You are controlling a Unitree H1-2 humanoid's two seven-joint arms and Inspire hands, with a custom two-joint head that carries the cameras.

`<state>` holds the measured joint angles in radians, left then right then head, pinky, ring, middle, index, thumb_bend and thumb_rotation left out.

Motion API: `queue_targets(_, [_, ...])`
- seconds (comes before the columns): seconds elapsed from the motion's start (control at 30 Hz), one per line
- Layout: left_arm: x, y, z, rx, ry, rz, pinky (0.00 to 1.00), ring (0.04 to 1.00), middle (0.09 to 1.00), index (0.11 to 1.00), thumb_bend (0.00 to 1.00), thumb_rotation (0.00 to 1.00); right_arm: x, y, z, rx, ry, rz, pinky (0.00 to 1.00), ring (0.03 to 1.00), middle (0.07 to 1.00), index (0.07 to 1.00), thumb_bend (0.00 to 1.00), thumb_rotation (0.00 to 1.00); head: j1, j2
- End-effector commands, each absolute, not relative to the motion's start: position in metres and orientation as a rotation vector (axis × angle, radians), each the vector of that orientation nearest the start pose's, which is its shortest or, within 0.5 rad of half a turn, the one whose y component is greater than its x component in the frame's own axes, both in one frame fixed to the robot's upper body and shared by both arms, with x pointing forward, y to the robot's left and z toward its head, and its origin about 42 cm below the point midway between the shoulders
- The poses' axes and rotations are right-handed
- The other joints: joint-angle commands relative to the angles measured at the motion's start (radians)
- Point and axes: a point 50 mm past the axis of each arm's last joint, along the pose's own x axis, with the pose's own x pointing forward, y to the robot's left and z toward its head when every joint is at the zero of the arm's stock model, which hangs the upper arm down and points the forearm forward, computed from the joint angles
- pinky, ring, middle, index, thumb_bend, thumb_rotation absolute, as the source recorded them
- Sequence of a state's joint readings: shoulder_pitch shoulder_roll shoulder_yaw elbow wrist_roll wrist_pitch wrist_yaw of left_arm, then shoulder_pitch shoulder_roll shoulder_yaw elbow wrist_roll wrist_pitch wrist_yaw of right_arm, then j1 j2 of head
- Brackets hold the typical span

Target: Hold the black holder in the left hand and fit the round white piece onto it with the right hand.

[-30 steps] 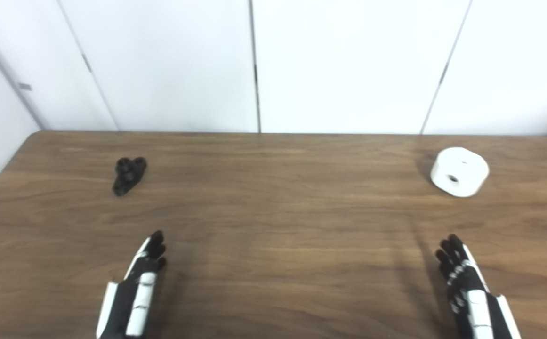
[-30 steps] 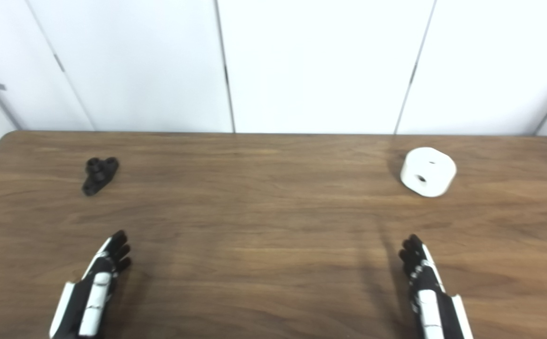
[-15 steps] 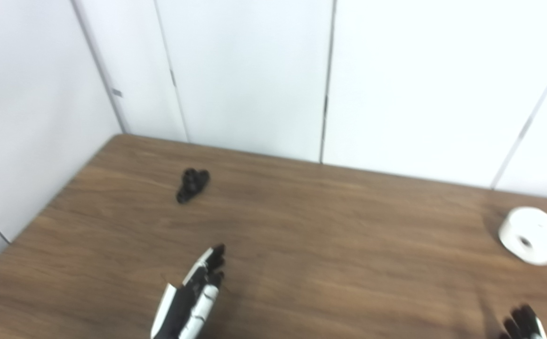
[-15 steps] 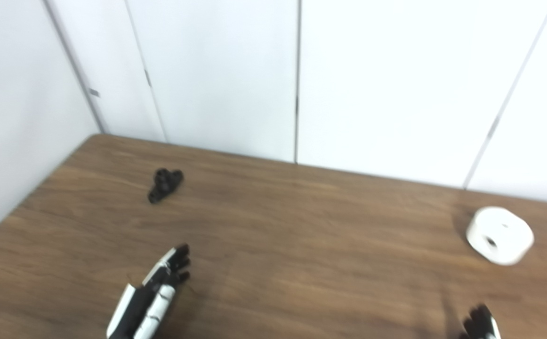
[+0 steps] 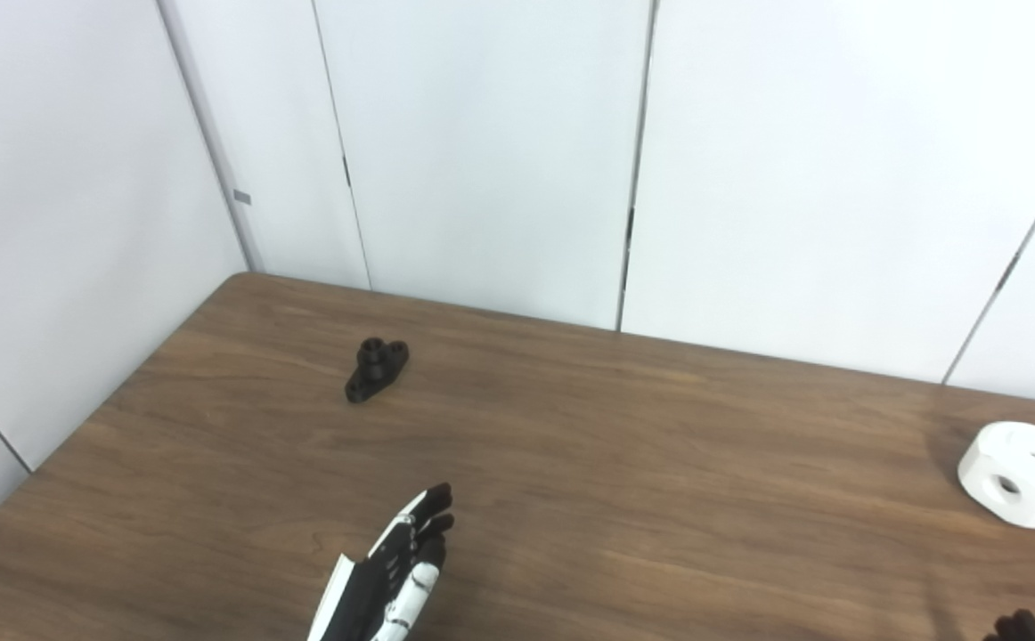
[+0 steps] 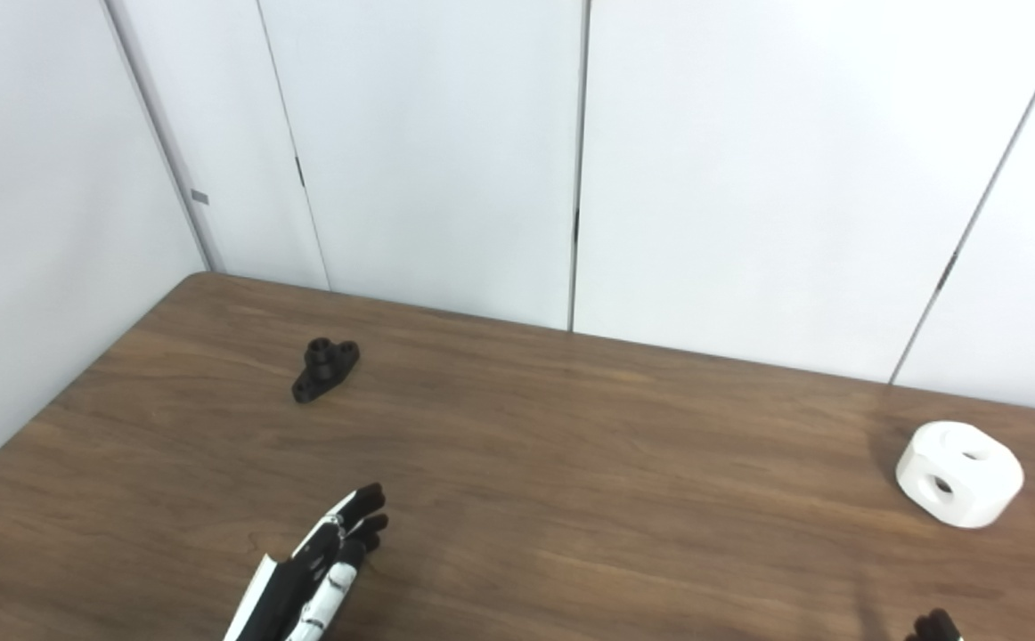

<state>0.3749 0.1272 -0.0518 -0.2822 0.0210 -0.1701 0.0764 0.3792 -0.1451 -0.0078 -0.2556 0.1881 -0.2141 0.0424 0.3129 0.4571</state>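
The small black holder (image 5: 376, 369) lies on the brown table (image 5: 642, 463) toward its far left. Well short of it, near the table's front edge, my left hand (image 5: 397, 570) is open with its fingers stretched out flat, holding nothing. At the far right sits the round white piece (image 5: 1022, 474), a thick disc with holes in its side. Only the black fingertips (image 6: 934, 627) of my right hand show, at the bottom right corner, far in front of the white piece; whether they are spread or closed is cut off by the picture's edge.
White wall panels (image 5: 482, 151) run behind the table and along its left side. The table's left edge (image 5: 81, 427) slants toward the near left corner.
The camera has turned left and tilted, shifting the whole scene right. My right hand has slid almost out of the picture. Holder and white piece lie where they were.
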Motion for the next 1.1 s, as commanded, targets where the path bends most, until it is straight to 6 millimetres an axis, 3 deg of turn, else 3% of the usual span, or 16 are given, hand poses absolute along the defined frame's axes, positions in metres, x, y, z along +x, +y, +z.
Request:
queue_targets(0.0, [0.161, 0.236, 0.104, 0.105, -0.074, 0.066, 0.91, 0.91, 0.927, 0.918, 0.52, 0.74, 0.161, -0.27, 0.094, 0.042, -0.089, -0.06, 1.0, 1.0, 0.998, 1.0, 0.45, 1.0, -0.003, -0.002])
queue_targets(0.33, [0.156, 0.237, 0.124, 0.157, -0.066, 0.101, 0.89, 0.931, 0.928, 0.919, 0.51, 0.55, 0.158, -0.267, 0.096, 0.049, -0.087, -0.072, 1.0, 1.0, 0.982, 1.0, 0.42, 1.0, -0.006, -0.003])
queue_targets(0.4, [0.158, 0.238, 0.132, 0.168, -0.072, 0.104, 0.87, 0.932, 0.932, 0.911, 0.5, 0.41, 0.158, -0.267, 0.095, 0.038, -0.088, -0.068, 1.0, 1.0, 0.985, 1.0, 0.41, 1.0, -0.005, -0.005])
queue_targets(0.47, [0.161, 0.239, 0.138, 0.241, -0.08, 0.109, 0.85, 0.93, 0.936, 0.909, 0.51, 0.34, 0.158, -0.266, 0.094, 0.039, -0.087, -0.068, 1.0, 1.0, 0.986, 1.0, 0.42, 1.0, -0.005, -0.006])
queue_targets(0.6, [0.172, 0.246, 0.158, 0.414, -0.113, 0.182, 0.75, 0.857, 0.892, 0.878, 0.68, 0.16, 0.158, -0.266, 0.094, 0.051, -0.077, -0.079, 1.0, 1.0, 0.979, 1.0, 0.46, 1.0, -0.005, -0.008])
queue_targets(0.67, [0.178, 0.253, 0.167, 0.526, -0.132, 0.244, 0.73, 0.824, 0.866, 0.857, 0.77, 0.17, 0.158, -0.265, 0.094, 0.054, -0.076, -0.078, 1.0, 1.0, 0.979, 1.0, 0.45, 1.0, -0.006, -0.011])
queue_targets(0.73, [0.184, 0.261, 0.176, 0.625, -0.163, 0.285, 0.73, 0.826, 0.873, 0.859, 0.78, 0.19, 0.158, -0.266, 0.094, 0.049, -0.074, -0.073, 1.0, 1.0, 0.981, 1.0, 0.45, 1.0, -0.009, -0.012])
queue_targets(0.9, [0.198, 0.28, 0.19, 0.78, -0.193, 0.374, 0.97, 0.963, 0.927, 0.896, 0.74, 0.26, 0.158, -0.266, 0.093, 0.045, -0.066, -0.07, 1.0, 1.0, 0.981, 0.984, 0.44, 1.0, -0.009, -0.012])
queue_targets(1.07, [0.215, 0.294, 0.198, 0.932, -0.149, 0.475, 1.0, 0.972, 0.933, 0.881, 0.77, 0.36, 0.16, -0.266, 0.092, 0.035, -0.068, -0.068, 1.0, 1.0, 0.979, 0.975, 0.44, 1.0, -0.016, -0.005])
